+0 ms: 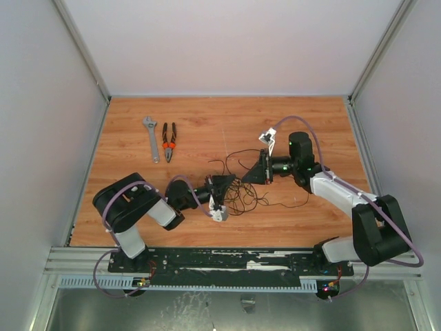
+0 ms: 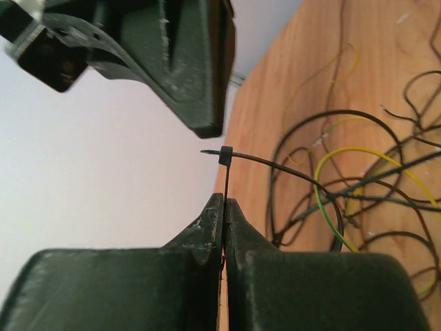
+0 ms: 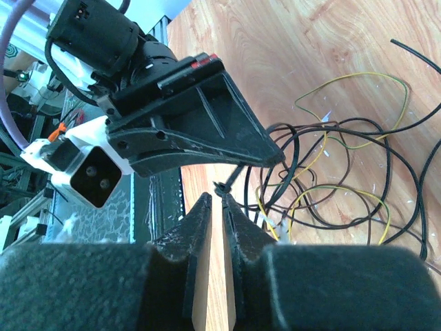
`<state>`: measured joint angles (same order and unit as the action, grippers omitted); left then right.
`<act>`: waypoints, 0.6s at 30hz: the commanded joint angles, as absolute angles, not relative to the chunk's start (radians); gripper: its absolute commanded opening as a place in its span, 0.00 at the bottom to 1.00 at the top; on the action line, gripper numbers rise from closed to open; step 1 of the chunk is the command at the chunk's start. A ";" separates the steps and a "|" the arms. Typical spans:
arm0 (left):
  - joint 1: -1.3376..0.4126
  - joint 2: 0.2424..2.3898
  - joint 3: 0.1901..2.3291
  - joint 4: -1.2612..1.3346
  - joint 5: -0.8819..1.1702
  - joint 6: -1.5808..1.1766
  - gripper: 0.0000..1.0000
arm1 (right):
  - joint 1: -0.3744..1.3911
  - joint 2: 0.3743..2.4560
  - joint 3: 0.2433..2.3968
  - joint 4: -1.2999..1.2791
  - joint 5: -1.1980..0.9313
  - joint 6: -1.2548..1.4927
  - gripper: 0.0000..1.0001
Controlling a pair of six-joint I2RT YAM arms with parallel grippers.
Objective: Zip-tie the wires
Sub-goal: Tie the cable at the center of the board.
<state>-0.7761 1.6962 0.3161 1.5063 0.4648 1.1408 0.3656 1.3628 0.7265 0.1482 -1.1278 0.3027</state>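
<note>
Orange-brown wood-grain surface [image 1: 227, 124], smooth, low sheen. Thin stiff black plastic zip tie [image 2: 275, 164], semi-matt. Thin black and olive-yellow wires [image 2: 329, 198], smooth insulation. Black left fingers [image 2: 200, 238]: matt plastic, scuffed tips. 10 o'clock: dull grey metal wrench [image 1: 150, 138].

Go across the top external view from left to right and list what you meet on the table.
The wrench → pliers → left pincer → right pincer. The wires are left out: their tangle spreads around both pincers.
</note>
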 commanded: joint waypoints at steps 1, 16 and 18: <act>-0.778 1.756 0.298 1.733 0.452 1.095 0.00 | 0.374 1.379 0.719 0.175 -1.104 0.277 0.12; -0.778 1.778 0.287 1.766 0.440 1.078 0.00 | 0.405 1.324 0.750 0.090 -1.013 0.181 0.43; -0.778 1.778 0.288 1.765 0.441 1.078 0.00 | 0.423 1.322 0.764 0.070 -0.989 0.157 0.44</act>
